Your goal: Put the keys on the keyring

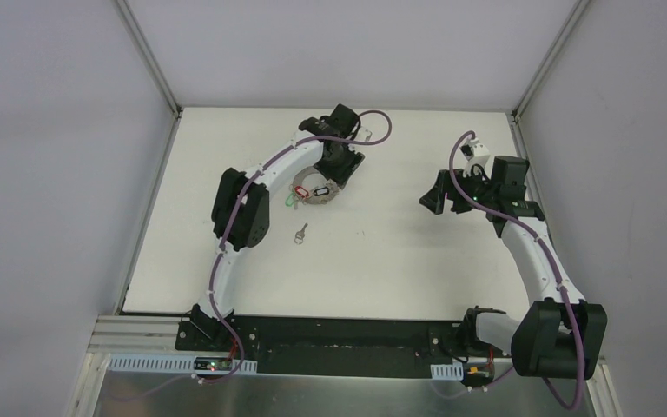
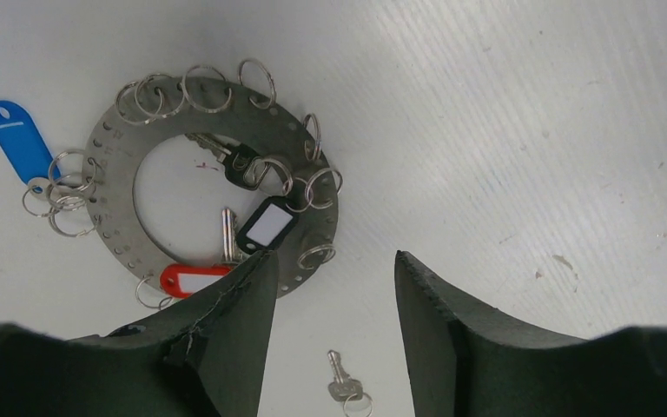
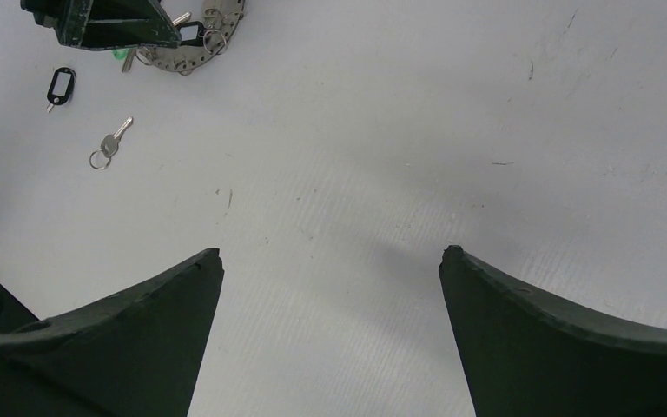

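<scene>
Both jaws spread, empty, blue tag (image 2: 13, 137) on keyring (image 2: 115, 201) seen only by left wrist

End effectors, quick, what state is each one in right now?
Left end effector: open, holding nothing.
Right end effector: open, holding nothing.

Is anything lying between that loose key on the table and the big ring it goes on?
Nothing visible does. Only bare table separates the loose key from the keyring. The left gripper hangs open over the keyring's near rim, hiding part of it in the wrist view.
</scene>
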Motion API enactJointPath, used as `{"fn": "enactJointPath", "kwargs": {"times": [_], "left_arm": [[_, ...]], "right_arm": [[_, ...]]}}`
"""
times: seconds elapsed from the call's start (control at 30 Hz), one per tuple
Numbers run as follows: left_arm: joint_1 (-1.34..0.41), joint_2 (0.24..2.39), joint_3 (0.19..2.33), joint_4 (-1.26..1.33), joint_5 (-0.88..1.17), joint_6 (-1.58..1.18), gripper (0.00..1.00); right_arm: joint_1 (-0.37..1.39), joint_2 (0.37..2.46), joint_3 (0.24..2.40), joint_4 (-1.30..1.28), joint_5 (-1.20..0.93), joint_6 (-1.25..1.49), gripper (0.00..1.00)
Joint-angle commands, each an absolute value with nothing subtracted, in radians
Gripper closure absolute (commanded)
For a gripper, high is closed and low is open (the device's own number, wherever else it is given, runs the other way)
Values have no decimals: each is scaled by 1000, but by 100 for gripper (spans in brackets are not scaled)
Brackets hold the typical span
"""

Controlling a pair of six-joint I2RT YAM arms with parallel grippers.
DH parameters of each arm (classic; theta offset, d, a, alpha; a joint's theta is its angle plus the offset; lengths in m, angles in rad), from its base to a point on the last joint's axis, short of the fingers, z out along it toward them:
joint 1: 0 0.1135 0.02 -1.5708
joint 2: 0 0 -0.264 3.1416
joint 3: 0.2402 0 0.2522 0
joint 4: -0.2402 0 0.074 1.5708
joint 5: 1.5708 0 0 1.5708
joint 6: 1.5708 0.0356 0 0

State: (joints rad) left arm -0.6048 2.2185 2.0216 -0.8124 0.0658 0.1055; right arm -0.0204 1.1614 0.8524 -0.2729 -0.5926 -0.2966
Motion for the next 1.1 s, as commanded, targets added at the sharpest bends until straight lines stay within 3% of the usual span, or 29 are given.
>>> {"fn": "enactJointPath", "kwargs": {"times": [0.0,0.7,1.07], "left_arm": [[-601,2252,2076,-776,39,7,48],[-580,2424,2207,-773,45,-161,56],[-581,2423,2206,-772,37,-170,78]], "right_arm": [[-27,1165,849,-245,-611,-310,0],[-29,1180,856,-256,-635,-313,0],[-33,1169,854,-256,-653,-306,0]]}}
